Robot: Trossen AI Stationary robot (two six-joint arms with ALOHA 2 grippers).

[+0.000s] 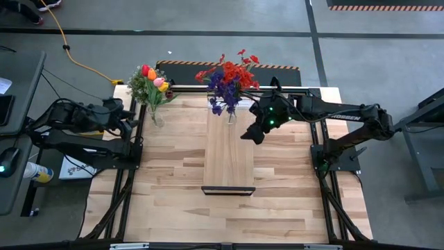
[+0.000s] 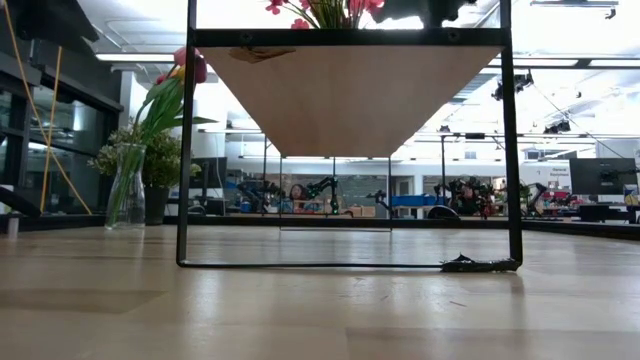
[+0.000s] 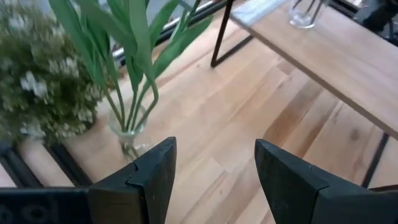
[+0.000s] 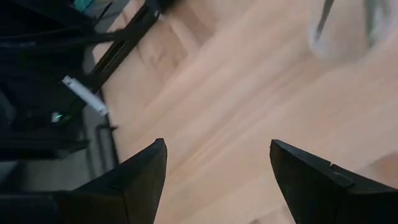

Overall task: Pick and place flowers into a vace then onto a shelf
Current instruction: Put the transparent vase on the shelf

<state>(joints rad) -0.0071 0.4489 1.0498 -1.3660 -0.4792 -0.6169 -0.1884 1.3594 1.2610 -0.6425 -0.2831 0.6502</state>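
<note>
A glass vase point(image 1: 231, 117) with red and purple flowers point(image 1: 227, 75) stands on the far end of the raised light-wood shelf point(image 1: 229, 156). A second glass vase point(image 3: 127, 127), holding tulip flowers point(image 1: 154, 78) with long green leaves, stands on the table at the far left. My right gripper point(image 1: 251, 133) hangs open just right of the shelf's vase, which shows blurred in its wrist view point(image 4: 348, 31); nothing is between its fingers point(image 4: 217, 146). My left gripper point(image 3: 214, 149) is open near the table's left edge, short of the tulip vase.
A bushy pale-green plant point(image 3: 37, 93) sits beside the tulip vase. The shelf stands on a thin black frame point(image 2: 185, 150), with bare table under it. Dark rails point(image 1: 128, 180) run along the table's left and right sides. The nearest third of the table point(image 1: 173, 208) is bare wood.
</note>
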